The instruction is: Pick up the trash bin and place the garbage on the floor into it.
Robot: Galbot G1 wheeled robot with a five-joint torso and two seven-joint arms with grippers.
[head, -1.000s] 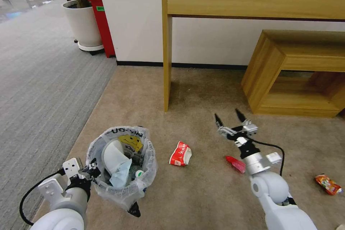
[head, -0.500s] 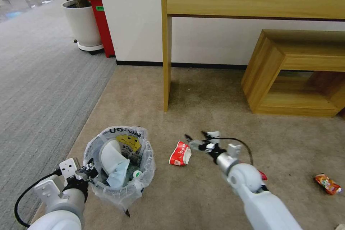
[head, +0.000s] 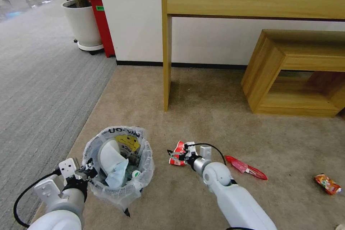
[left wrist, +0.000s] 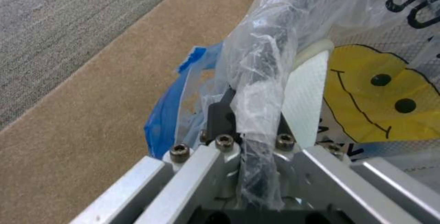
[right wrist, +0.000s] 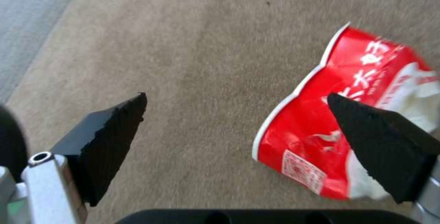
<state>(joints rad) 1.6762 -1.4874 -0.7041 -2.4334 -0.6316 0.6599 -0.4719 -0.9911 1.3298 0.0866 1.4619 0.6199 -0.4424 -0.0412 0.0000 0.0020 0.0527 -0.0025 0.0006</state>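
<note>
**Layout, carpet area**

Trash bin point(head: 118, 167) is held off the floor point(head: 201, 115) at front left, left gripper point(head: 89, 169) clamped on its left rim. Crushed cup point(head: 178, 153) lies just right of the bin; right gripper point(head: 175, 155) spread wide over it. Flat wrapper point(head: 246, 168) further right, snack packet point(head: 327, 184) far right. Desk point(head: 251, 0) and low shelf point(head: 298, 72) behind, against the wall. Planter point(head: 83, 25) back left.

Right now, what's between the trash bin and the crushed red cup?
Bare beige carpet separates the trash bin from the red cup, seen in the head view.
</note>
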